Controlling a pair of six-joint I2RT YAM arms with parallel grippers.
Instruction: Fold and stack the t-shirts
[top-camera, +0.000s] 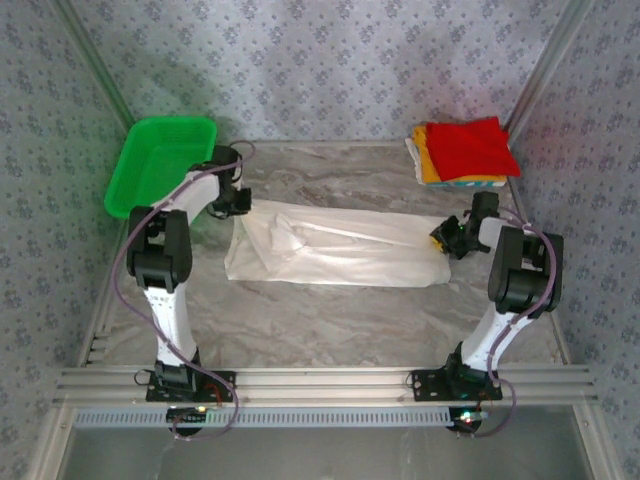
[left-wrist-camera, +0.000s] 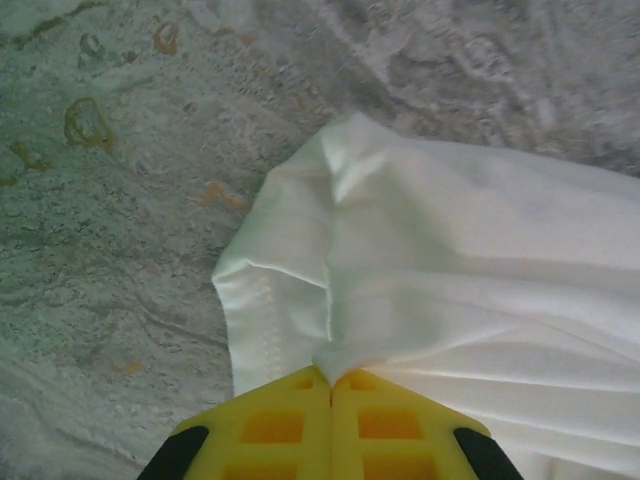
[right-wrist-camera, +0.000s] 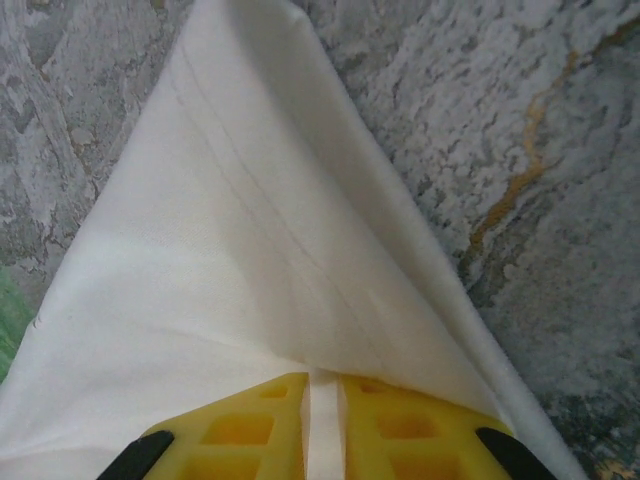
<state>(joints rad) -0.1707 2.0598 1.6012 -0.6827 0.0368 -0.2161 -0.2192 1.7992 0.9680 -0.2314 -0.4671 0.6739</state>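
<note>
A large white t-shirt (top-camera: 330, 250) lies folded into a long strip across the middle of the marble table. My left gripper (top-camera: 237, 203) is at its far left corner. In the left wrist view the yellow fingers (left-wrist-camera: 275, 425) of that gripper (left-wrist-camera: 331, 375) are shut on a bunched pinch of the white cloth (left-wrist-camera: 450, 260). My right gripper (top-camera: 447, 240) is at the strip's right end. In the right wrist view its jaws (right-wrist-camera: 322, 385) stand a narrow slit apart with a fold of the white cloth (right-wrist-camera: 230, 260) pinched between them. A plain red tee (top-camera: 470, 145) tops a folded stack over a yellow-orange one (top-camera: 432, 165) at the back right.
A green mesh basket (top-camera: 170, 120) stands tilted at the back left corner, just behind the left arm. Patterned walls close the table on three sides. The aluminium rail (top-camera: 320, 380) carrying both arm bases runs along the near edge.
</note>
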